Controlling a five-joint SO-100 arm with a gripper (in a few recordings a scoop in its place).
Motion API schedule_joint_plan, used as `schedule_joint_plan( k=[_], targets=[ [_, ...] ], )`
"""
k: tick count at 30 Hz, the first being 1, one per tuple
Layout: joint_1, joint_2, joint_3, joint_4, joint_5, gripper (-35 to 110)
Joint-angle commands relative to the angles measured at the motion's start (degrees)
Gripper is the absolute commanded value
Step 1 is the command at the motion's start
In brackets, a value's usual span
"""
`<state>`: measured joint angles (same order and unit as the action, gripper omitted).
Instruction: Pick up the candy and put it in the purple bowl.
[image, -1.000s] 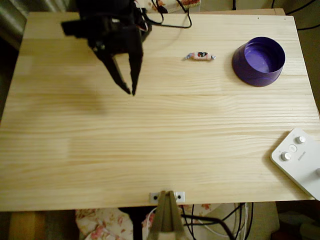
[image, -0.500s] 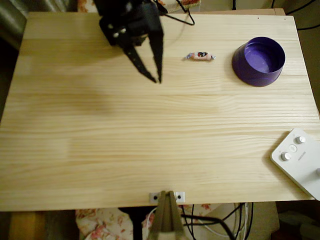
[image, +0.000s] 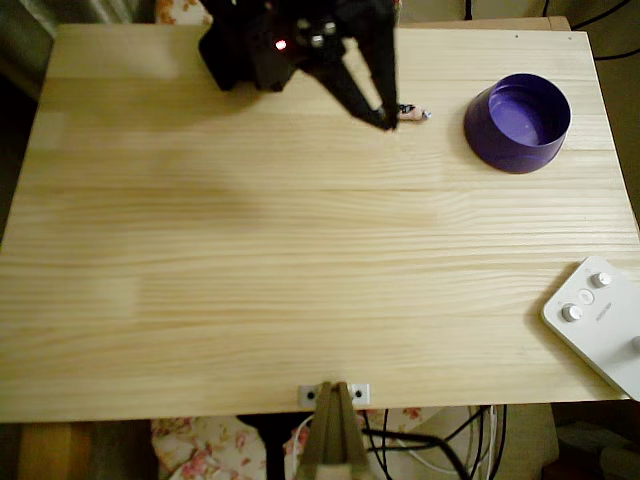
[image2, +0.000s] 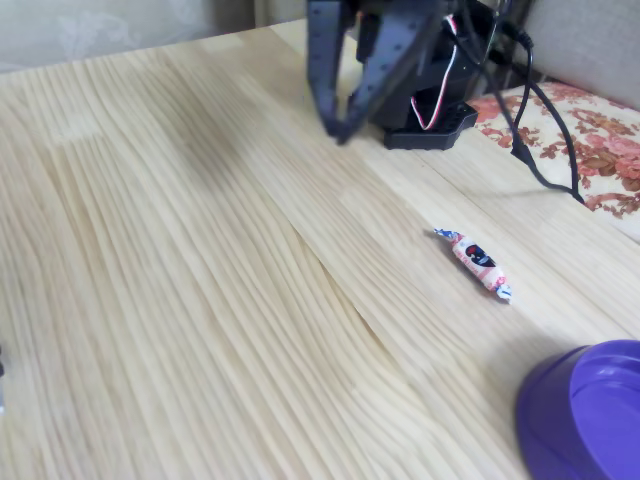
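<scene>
The candy (image2: 475, 262), a small pinkish sweet with twisted ends, lies on the wooden table. In the overhead view the candy (image: 412, 114) is partly covered by my black gripper (image: 387, 119). The fixed view shows my gripper (image2: 339, 133) held above the table, well to the left of the candy and nearer the arm's base, not touching it. Its fingers meet at the tips with nothing between them. The purple bowl (image: 517, 122) stands empty to the right of the candy, and its rim (image2: 560, 380) shows at the bottom right of the fixed view.
A white box with knobs (image: 600, 320) sits at the table's (image: 300, 260) front right corner. The arm's black base (image2: 430, 125) and its cables (image2: 530, 130) stand at the back edge. A clamp (image: 333, 395) is fixed at the middle of the front edge.
My gripper has swung from the back left of the table rightward and toward the back edge, and in the overhead view it now overlaps the candy. The candy and bowl have not moved.
</scene>
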<state>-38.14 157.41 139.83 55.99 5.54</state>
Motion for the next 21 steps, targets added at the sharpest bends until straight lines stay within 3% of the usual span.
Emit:
schedule_joint_plan(
  k=[1, 6, 10, 21],
  targets=[
    [-5.2, -2.5, -7.8, 0.4, 0.3, 0],
    [-9.4, -3.2, -7.4, -1.2, 2.5, 0],
    [-9.6, -1.4, -6.3, 1.5, -0.9, 0],
    [-24.6, -12.7, -10.7, 3.6, -7.5, 2]
  ],
)
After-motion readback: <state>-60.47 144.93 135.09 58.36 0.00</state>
